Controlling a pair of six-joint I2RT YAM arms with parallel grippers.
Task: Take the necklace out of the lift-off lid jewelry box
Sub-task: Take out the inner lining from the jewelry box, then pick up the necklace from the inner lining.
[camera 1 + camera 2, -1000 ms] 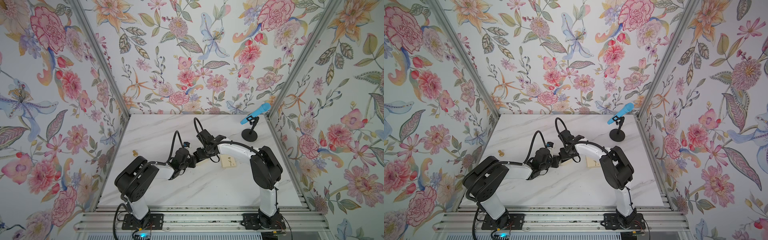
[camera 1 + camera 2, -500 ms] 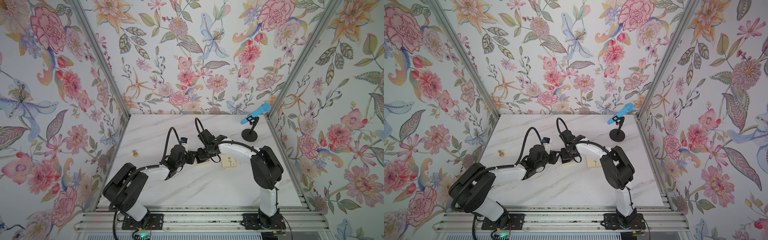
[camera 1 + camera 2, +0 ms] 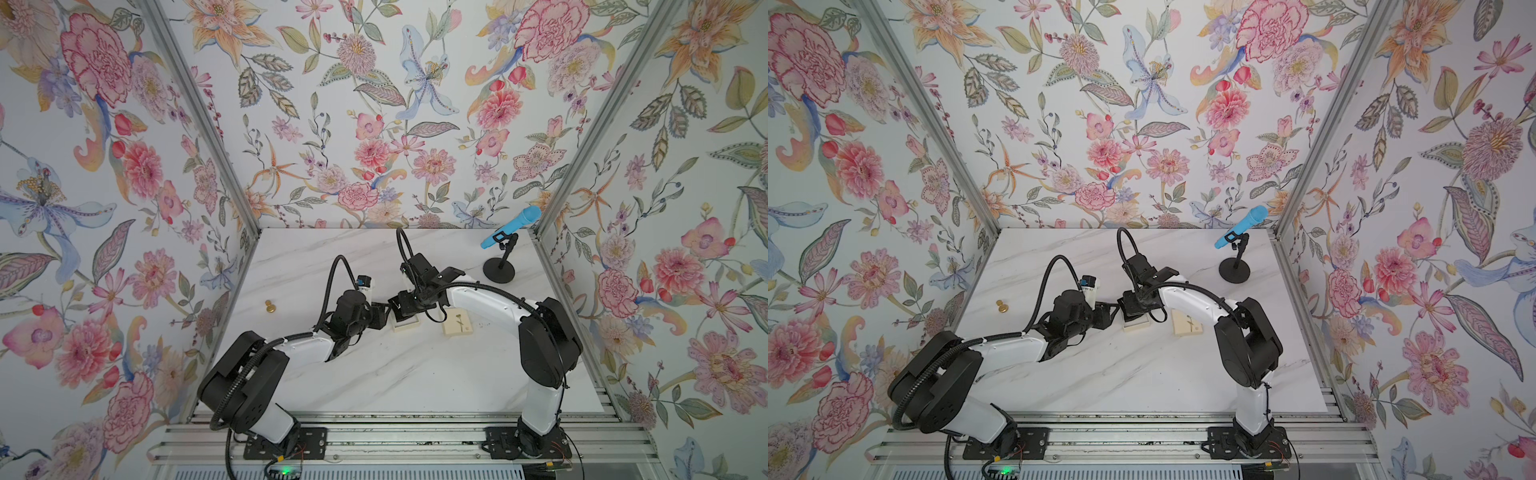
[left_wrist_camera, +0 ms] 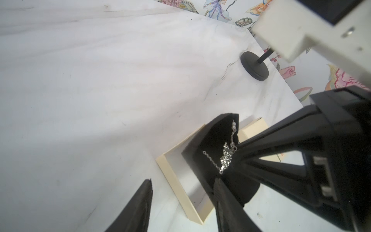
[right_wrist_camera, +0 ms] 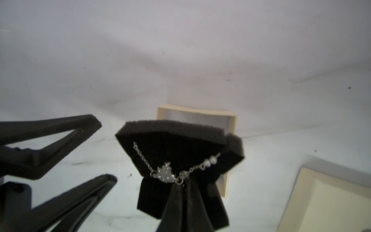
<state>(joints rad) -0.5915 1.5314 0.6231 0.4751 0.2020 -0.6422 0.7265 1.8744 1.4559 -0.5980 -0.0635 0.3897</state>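
Note:
My right gripper (image 5: 183,186) is shut on a black foam pad (image 5: 176,138), pinching it into a fold beside the pendant. The necklace (image 5: 166,174), a thin silvery chain with a sparkly pendant and two pearls, lies across the pad. The pad hangs above the cream jewelry box base (image 5: 196,112), which shows a bare white inside. The lid (image 3: 458,324) rests on the table to the right of the base (image 3: 405,325). My left gripper (image 4: 183,180) is open with nothing between its fingers, just left of the base and near the necklace (image 4: 226,158).
A small gold knob (image 3: 270,306) sits near the table's left edge. A blue microphone (image 3: 511,227) on a black stand (image 3: 498,270) occupies the back right corner. The two arms meet over the middle of the marble table.
My left gripper has gone from shut to open and drawn slightly left, away from the box, with its arm rising. The right arm has raised the foam pad slightly.

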